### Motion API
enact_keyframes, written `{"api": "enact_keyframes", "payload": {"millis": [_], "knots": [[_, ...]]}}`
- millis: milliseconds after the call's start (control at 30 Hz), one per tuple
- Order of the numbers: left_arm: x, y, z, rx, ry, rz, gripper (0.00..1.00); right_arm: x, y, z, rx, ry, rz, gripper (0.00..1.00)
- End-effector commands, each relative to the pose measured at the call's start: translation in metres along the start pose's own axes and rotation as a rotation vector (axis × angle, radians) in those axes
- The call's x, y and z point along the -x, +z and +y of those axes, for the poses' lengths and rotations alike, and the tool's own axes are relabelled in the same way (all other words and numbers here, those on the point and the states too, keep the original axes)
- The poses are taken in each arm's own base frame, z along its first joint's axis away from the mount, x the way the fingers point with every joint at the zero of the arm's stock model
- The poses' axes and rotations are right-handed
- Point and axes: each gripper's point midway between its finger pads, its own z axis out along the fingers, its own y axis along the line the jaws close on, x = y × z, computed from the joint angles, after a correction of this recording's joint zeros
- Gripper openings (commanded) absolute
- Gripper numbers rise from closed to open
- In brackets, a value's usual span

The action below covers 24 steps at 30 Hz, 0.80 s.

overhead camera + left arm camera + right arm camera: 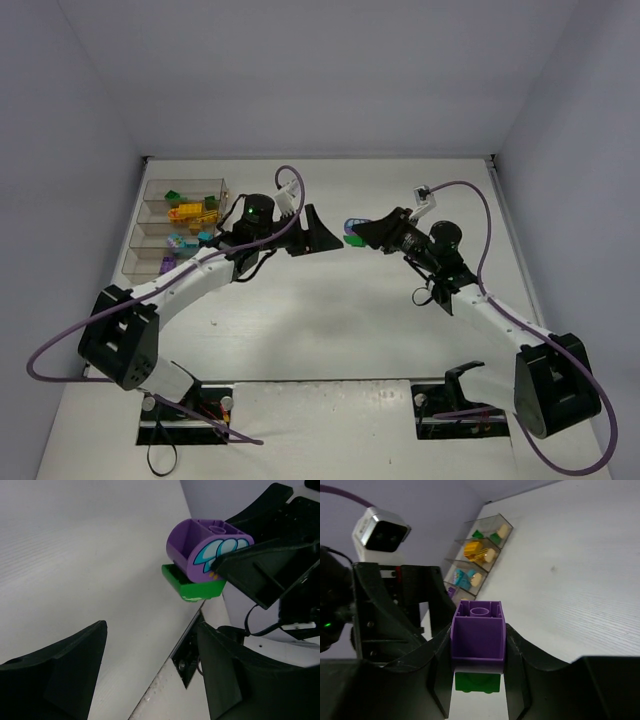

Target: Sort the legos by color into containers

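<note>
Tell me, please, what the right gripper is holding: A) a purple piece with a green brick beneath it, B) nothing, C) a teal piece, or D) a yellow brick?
A: the right gripper is shut on the purple piece, and the green brick sits directly beneath it.

Two arms [190,282], four compartments [150,190], two stacked bricks [207,555]
</note>
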Motion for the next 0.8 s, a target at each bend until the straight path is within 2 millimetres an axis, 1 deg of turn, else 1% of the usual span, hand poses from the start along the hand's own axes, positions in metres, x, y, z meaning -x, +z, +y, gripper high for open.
{"api": "enact_keyframes", "payload": {"millis": [0, 200, 233, 300, 367, 400, 500, 600, 633, 700, 767], "knots": [[0.033, 0.0, -0.056, -0.201, 0.047, -0.084, 0.66, 0.029, -0.004, 0.056, 0.25, -0.043, -0.097, 0.0], [0.028, 0.006, -0.071, -0.287, 0.043, -0.081, 0.66, 0.026, -0.006, 0.064, 0.307, -0.035, -0.091, 0.0], [0.03, 0.006, -0.075, -0.306, 0.048, -0.092, 0.66, 0.026, -0.006, 0.063, 0.308, -0.03, -0.092, 0.0], [0.029, 0.009, -0.077, -0.317, 0.041, -0.093, 0.66, 0.028, -0.007, 0.066, 0.321, -0.022, -0.103, 0.0], [0.033, 0.008, -0.084, -0.353, 0.037, -0.114, 0.65, 0.029, -0.007, 0.069, 0.337, -0.023, -0.108, 0.0], [0.033, 0.008, -0.085, -0.361, 0.033, -0.116, 0.65, 0.029, -0.007, 0.068, 0.336, -0.017, -0.106, 0.0], [0.037, 0.007, -0.092, -0.403, 0.032, -0.138, 0.59, 0.032, -0.006, 0.07, 0.348, -0.01, -0.119, 0.0], [0.036, 0.007, -0.093, -0.418, 0.026, -0.134, 0.52, 0.035, -0.006, 0.075, 0.365, -0.003, -0.124, 0.0], [0.037, 0.005, -0.095, -0.428, 0.028, -0.138, 0.47, 0.036, -0.007, 0.075, 0.366, -0.003, -0.127, 0.0], [0.036, 0.004, -0.097, -0.445, 0.035, -0.14, 0.44, 0.039, -0.007, 0.076, 0.369, -0.004, -0.132, 0.0], [0.035, 0.002, -0.099, -0.46, 0.039, -0.137, 0.44, 0.041, -0.008, 0.078, 0.377, 0.001, -0.137, 0.0]]}}
